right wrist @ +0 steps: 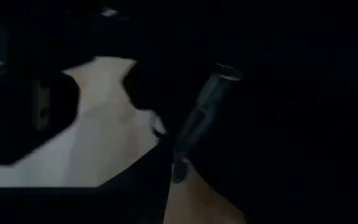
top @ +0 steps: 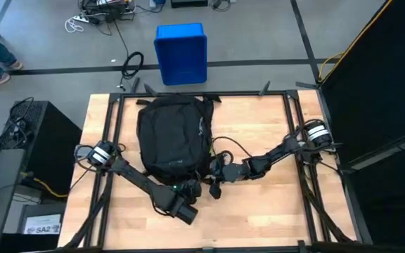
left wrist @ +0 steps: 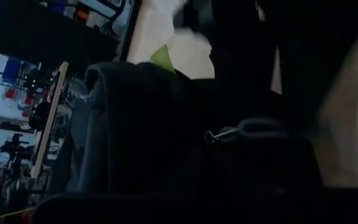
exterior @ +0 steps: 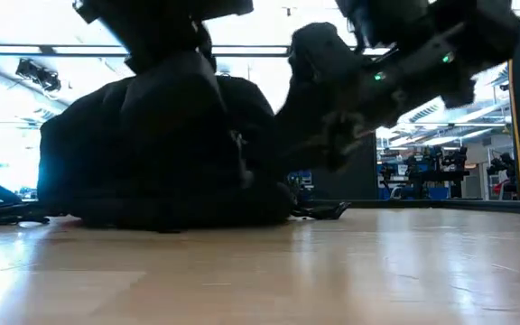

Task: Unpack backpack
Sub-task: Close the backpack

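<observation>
working at the near end of the backpack [top: 173, 137], which lies flat on the wooden table [top: 259, 133] between the two arms, rounded end toward the far edge. judged step: getting the bag open; no contents out on the table yet.

high view: left gripper [top: 188, 188] reaches in from the left and sits at the bag's near edge. right gripper [top: 218, 171] reaches in from the right, low and stretched out, at the bag's near right corner among loose straps. blue bin [top: 181, 52] stands on the floor beyond the table.

low view: backpack [exterior: 161, 153] rests as a dark mound on the table, a strap end [exterior: 323, 211] trailing beside it. both arms come down from above; claw states not readable.

left wrist view: looks closely onto dark fabric with a metal zipper pull [left wrist: 219, 134] just ahead. a green patch [left wrist: 162, 57] shows past the fabric. finger opening: cannot tell.

right wrist view: very dark; a pale strap or pull [right wrist: 199, 121] hangs against black fabric, bare tabletop beside. finger opening: cannot tell.

next move, as a judgement: calls for pinching the zipper pull while the other arm steadies the fabric, then drawing along the zip line.
</observation>
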